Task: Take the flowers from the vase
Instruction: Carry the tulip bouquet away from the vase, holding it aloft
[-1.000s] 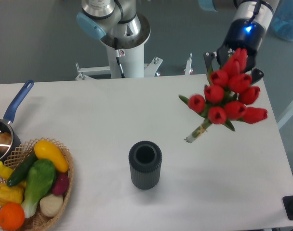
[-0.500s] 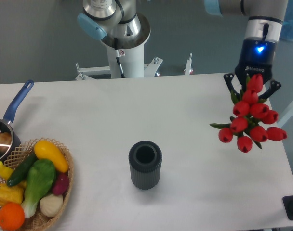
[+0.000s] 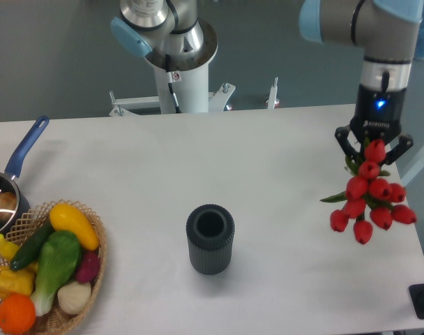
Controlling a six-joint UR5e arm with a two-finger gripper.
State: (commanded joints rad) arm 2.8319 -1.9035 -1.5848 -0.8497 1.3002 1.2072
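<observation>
One tool (image 3: pixel 374 143) hangs from the arm over the right side of the desk (image 3: pixel 268 174), pointing down, its two dark fingers (image 3: pixel 343 139) spread to either side of a bunch of flowers (image 3: pixel 369 199). The fingers grip the bunch near its top, so the tool is closed on the flowers and carries them in the air. A blue light glows on the wrist just above the tool.

Directly below the tool the red tulip buds hang in a loose cluster, heads down and outward, with a green leaf sticking out to the left of the cluster. The stems cannot be made out from this angle. The bunch is clear of the desk surface and lies near the desk's right edge.

Well to the left of the tool and lower in the view stands the vase (image 3: pixel 210 239), dark grey, ribbed, upright, its round mouth open with nothing in it. The flowers are well apart from it.

Much farther left, at the desk's left edge, a wicker basket (image 3: pixel 93 259) holds colourful vegetables. Just behind that basket sits a saucepan (image 3: pixel 4 199) with a blue handle pointing up and away. Behind the desk, up and left of the tool, stands the arm's white base column (image 3: pixel 180 77).
</observation>
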